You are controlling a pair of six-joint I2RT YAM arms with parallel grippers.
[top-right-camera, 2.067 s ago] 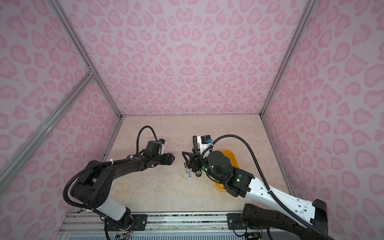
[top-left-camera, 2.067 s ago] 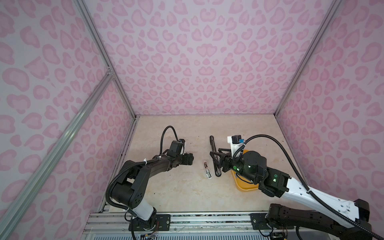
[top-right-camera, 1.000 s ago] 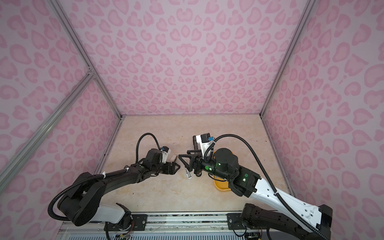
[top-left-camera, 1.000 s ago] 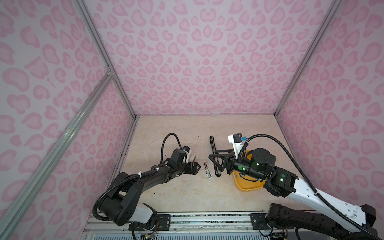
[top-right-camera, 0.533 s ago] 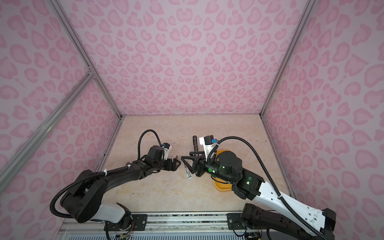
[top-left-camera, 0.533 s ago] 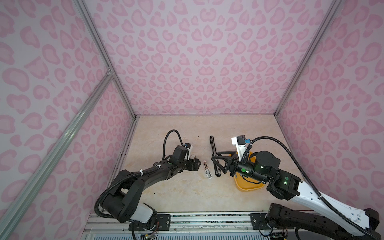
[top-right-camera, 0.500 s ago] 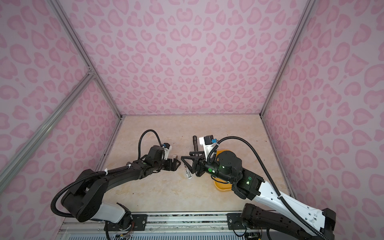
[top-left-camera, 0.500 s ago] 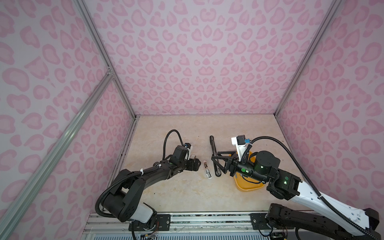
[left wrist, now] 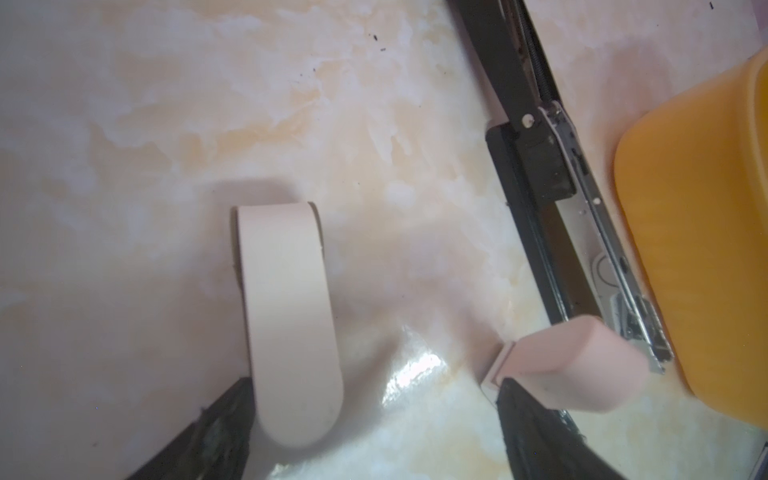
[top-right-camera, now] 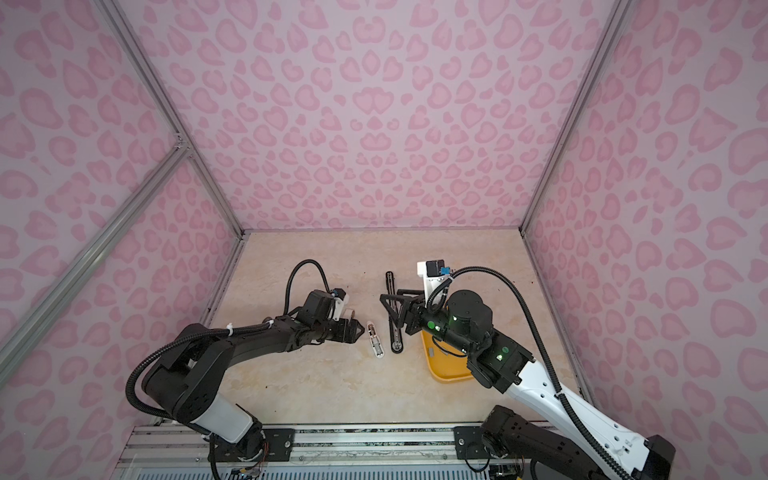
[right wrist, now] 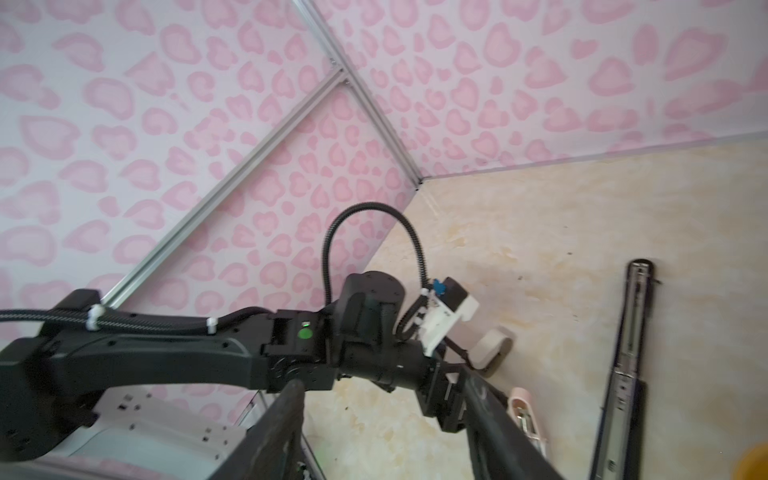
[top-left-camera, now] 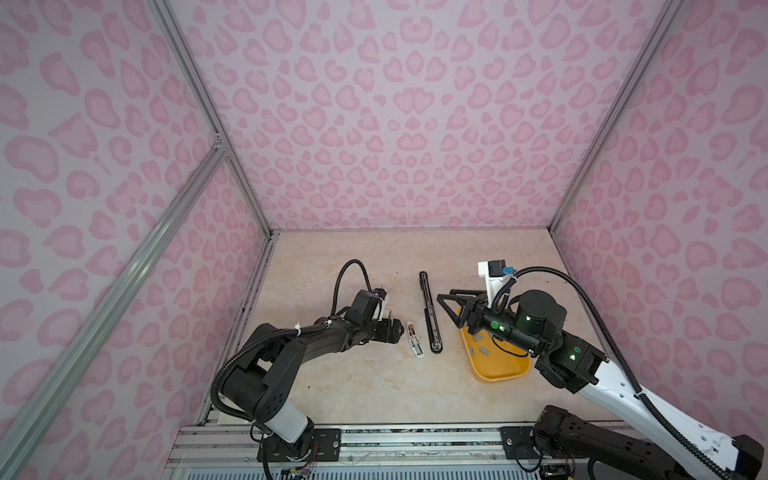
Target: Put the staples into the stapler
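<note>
A small pink stapler [top-left-camera: 414, 338] [top-right-camera: 376, 338] lies open on the marble table, with a long black stapler [top-left-camera: 430, 311] [top-right-camera: 395, 320] opened flat beside it. Grey staples [top-left-camera: 484, 351] [top-right-camera: 432, 353] lie in a yellow tray [top-left-camera: 498, 374]. My left gripper [top-left-camera: 394, 330] [left wrist: 374, 436] is low and open, just left of the pink stapler [left wrist: 573, 365], whose end sits by one finger. A beige rounded piece [left wrist: 286, 316] lies by the other finger [left wrist: 220, 428]. Nothing is between the fingers. My right gripper [top-left-camera: 446, 307] [right wrist: 386, 424] hangs open and empty over the tray's far end.
The yellow tray [top-right-camera: 446, 374] [left wrist: 698, 249] sits right of the black stapler [left wrist: 536, 137] [right wrist: 623, 374]. The beige piece [top-left-camera: 386, 311] [right wrist: 492, 347] lies by one finger of my left gripper. Pink patterned walls close off the left, back and right.
My left gripper has moved right along the table, up to the pink stapler. The right gripper has lifted and drawn back a little, still open.
</note>
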